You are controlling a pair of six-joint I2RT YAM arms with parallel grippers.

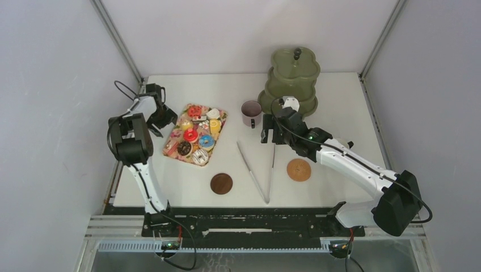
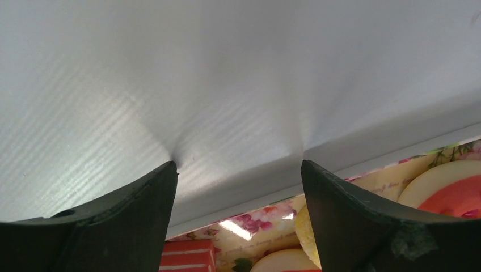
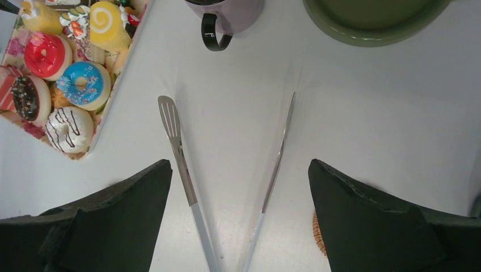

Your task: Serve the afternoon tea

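Observation:
Toy pastries (image 1: 193,136) fill a floral tray (image 1: 218,131) left of centre: a red donut (image 3: 45,54), a blue donut (image 3: 82,85), a white one (image 3: 69,129), a yellow roll (image 3: 108,25). A mauve mug (image 1: 250,112) with a black handle (image 3: 215,34) stands right of the tray. My left gripper (image 1: 161,116) hangs at the tray's far left edge, open and empty (image 2: 238,164), with a red striped cake slice (image 2: 187,255) just below it. My right gripper (image 1: 271,129) hovers open (image 3: 239,163) beside the mug, above the tongs.
Long metal tongs (image 1: 261,167) lie spread in a V on the table's middle. A green tiered stand (image 1: 292,79) rises at the back right. A dark round coaster (image 1: 221,183) and a light one (image 1: 299,169) lie near the front. Walls enclose the table.

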